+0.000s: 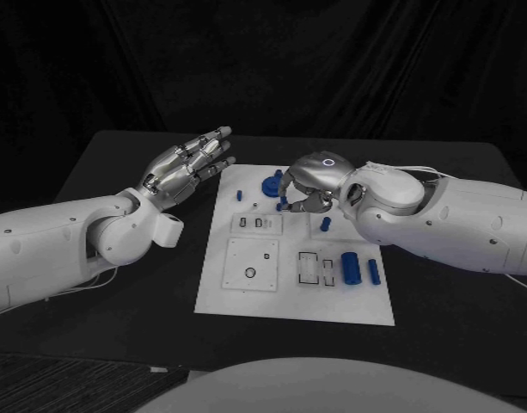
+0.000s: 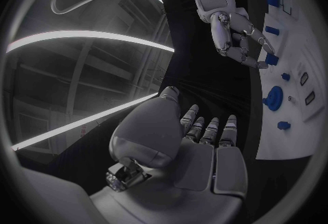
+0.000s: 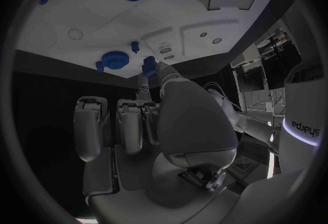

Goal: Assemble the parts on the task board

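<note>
In the middle of the black table (image 1: 127,155) lies the white rectangular task board (image 1: 294,297), long side running near to far. Toward its far end, over the board's upper middle, hangs the right silver many-fingered hand (image 1: 310,185), fingers pointing down; in the right wrist view, pinches a small blue block-shaped part (image 3: 148,65) at a fingertip, well above the white surface. Just left of that hand, at the far edge, sits a round blue disc-shaped part with a raised hub (image 1: 272,183), with a tiny blue peg (image 1: 240,195) further left near the board's left rim. To the right, close under the right forearm, stands a short blue cylinder (image 1: 325,224). Nearer, on the board's right side, lie a larger blue cylinder (image 1: 352,268) and a slim blue bar (image 1: 374,272), side by side but apart. Off the board's far left corner, raised above the table, stays clear the left silver many-fingered hand (image 1: 190,166), palm sideways, fingers straight and spread, holding nothing.
</note>
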`<action>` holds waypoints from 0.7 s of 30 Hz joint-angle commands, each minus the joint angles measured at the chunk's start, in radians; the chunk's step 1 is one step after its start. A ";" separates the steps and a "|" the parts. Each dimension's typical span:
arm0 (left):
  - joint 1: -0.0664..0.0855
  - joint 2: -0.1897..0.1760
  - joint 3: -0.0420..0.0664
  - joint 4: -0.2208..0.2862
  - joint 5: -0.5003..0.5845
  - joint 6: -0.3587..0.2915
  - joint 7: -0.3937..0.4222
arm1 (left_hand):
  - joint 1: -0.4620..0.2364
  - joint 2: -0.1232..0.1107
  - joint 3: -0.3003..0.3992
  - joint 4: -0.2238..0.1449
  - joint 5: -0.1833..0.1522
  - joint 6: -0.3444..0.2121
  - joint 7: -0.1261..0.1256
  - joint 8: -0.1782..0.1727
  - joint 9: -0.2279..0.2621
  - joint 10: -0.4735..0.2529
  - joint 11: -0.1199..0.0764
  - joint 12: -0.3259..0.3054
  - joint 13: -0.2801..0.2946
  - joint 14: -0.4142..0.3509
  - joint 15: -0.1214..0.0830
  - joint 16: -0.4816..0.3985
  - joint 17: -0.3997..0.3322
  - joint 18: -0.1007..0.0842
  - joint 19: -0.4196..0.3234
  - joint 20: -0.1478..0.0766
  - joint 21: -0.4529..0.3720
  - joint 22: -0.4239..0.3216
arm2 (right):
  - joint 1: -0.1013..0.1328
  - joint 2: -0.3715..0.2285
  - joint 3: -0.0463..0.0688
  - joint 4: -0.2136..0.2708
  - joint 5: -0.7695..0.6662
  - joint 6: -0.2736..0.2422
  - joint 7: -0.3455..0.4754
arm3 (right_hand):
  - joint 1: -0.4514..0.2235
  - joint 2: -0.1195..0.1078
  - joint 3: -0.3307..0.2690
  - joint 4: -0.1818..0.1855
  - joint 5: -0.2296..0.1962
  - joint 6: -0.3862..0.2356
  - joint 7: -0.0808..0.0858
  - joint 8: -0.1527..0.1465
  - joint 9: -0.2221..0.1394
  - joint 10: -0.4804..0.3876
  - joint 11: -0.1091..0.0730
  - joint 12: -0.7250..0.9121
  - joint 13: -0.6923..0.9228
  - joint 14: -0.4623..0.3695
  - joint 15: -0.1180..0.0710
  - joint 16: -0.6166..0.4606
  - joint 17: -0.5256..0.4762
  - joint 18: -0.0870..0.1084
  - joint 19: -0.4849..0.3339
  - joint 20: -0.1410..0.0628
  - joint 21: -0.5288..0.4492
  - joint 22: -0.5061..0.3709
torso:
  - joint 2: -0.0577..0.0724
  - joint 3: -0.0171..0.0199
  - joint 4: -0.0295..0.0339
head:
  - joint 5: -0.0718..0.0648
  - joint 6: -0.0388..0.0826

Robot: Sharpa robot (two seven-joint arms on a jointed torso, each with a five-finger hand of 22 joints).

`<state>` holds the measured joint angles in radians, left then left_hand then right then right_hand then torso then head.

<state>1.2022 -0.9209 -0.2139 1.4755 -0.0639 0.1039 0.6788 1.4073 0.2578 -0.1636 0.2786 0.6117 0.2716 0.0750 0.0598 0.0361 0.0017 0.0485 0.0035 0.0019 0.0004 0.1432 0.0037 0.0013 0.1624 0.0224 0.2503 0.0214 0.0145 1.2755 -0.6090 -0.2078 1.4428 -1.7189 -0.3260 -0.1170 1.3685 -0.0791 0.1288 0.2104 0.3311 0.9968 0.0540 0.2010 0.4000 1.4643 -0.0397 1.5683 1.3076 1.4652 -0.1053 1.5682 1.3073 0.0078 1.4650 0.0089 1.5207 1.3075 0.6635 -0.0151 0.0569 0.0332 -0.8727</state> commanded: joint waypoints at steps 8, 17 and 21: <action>-0.001 0.003 0.001 0.001 0.000 0.014 0.077 | 0.012 0.000 0.006 -0.001 0.006 -0.001 0.006 0.000 0.000 0.000 0.008 -0.003 -0.001 0.000 0.003 -0.004 -0.001 0.014 -0.001 0.003 0.000 -0.002 | -0.018 0.016 0.000 -0.010 -0.013 0.036 -0.036 | -0.004 -0.001 -0.001 -0.008 -0.005 -0.006 0.002 -0.003 0.002 0.107 0.005 0.003 0.263 0.106 0.011 0.003 0.263 0.008 0.075 0.007 -0.009 0.243 | 0.000 -0.0002 0.0011 | 0.003 0.000; -0.001 0.004 0.001 0.001 0.000 0.015 0.077 | 0.013 0.000 0.007 -0.001 0.007 -0.001 0.006 0.000 0.000 0.000 0.008 -0.003 -0.001 0.000 0.002 -0.004 -0.001 0.015 -0.001 0.003 0.000 -0.002 | -0.024 0.032 0.000 -0.024 -0.013 0.042 -0.037 | -0.008 -0.001 -0.002 -0.008 -0.008 -0.007 0.003 -0.005 0.002 0.107 0.007 0.003 0.263 0.106 0.012 0.003 0.263 0.008 0.074 0.008 -0.010 0.242 | 0.000 -0.0003 0.0003 | 0.003 0.000; -0.001 0.004 0.001 0.001 0.000 0.016 0.077 | 0.013 0.000 0.007 -0.001 0.007 -0.001 0.006 0.000 0.000 0.000 0.008 -0.003 -0.001 0.000 0.002 -0.004 -0.001 0.015 -0.001 0.003 0.000 -0.002 | -0.027 0.036 0.000 -0.028 -0.013 0.045 -0.037 | -0.008 -0.001 -0.002 -0.008 -0.008 -0.007 0.004 -0.005 0.002 0.107 0.007 0.003 0.263 0.106 0.012 0.003 0.263 0.008 0.074 0.009 -0.011 0.242 | 0.000 -0.0003 -0.0002 | 0.002 0.000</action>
<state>1.2022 -0.9190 -0.2139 1.4747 -0.0639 0.1066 0.6788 1.4073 0.2578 -0.1636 0.2786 0.6117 0.2716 0.0750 0.0598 0.0361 0.0017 0.0485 0.0035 0.0021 0.0004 0.1431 0.0037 0.0016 0.1623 0.0224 0.2503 0.0214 0.0137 1.2515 -0.5744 -0.2079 1.4159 -1.7238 -0.2927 -0.1340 1.3685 -0.0792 0.1284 0.2053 0.3244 0.9948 0.0559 0.1982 0.4036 1.4643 -0.0397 1.5683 1.3076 1.4643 -0.0991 1.5682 1.3073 0.0078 1.4650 0.0089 1.5160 1.3073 0.6635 -0.0151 0.0573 0.0354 -0.8727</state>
